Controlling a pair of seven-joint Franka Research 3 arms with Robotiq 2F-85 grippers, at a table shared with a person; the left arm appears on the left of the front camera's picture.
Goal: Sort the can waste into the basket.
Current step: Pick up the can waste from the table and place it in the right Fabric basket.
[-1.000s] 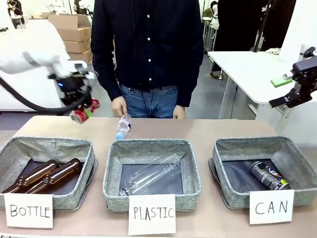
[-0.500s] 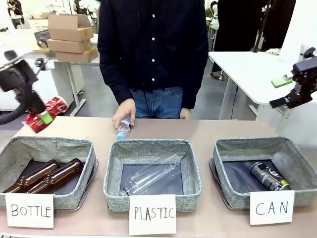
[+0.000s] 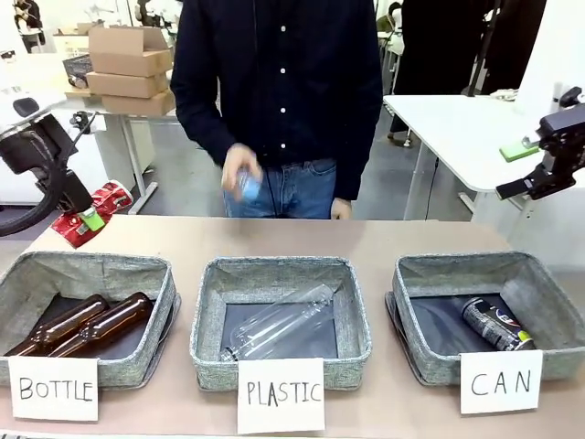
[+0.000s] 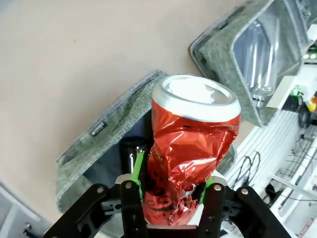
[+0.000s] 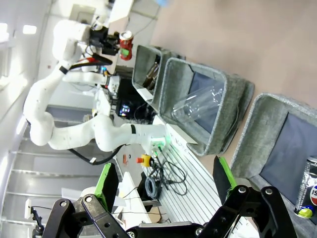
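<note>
The left gripper [image 3: 85, 218] is pinching the red can [image 3: 94, 207] between its green pads, holding it in the air off the far left corner of the table [image 3: 375, 236], well apart from the CAN basket [image 3: 422, 267] at the right end. In the front view the can's long axis is slanting, its right end riding higher and its left end dipping lower; in the left wrist view the crumpled body is sitting low between the fingers and the silver top is facing away from the wrist. The left arm is coming in from the left edge, with the fingers angling down and to the right. Beyond the held can, the BOTTLE basket [image 3: 137, 267] is lying below with two brown bottles [image 3: 87, 322] in it. The black can [image 3: 494, 325] is lying on its side in the CAN basket, toward that basket's right wall, its long axis running diagonally from far left to near right. The right gripper [image 5: 166, 181] is hanging above and beyond the table's right edge, fingers spread wide with nothing between them. The PLASTIC basket [image 3: 206, 311] at the middle is holding a clear bottle [image 3: 279, 322]. Past the far edge, the person's hand [image 3: 236, 166] is gripping a small bottle [image 3: 249, 186] in the air
</note>
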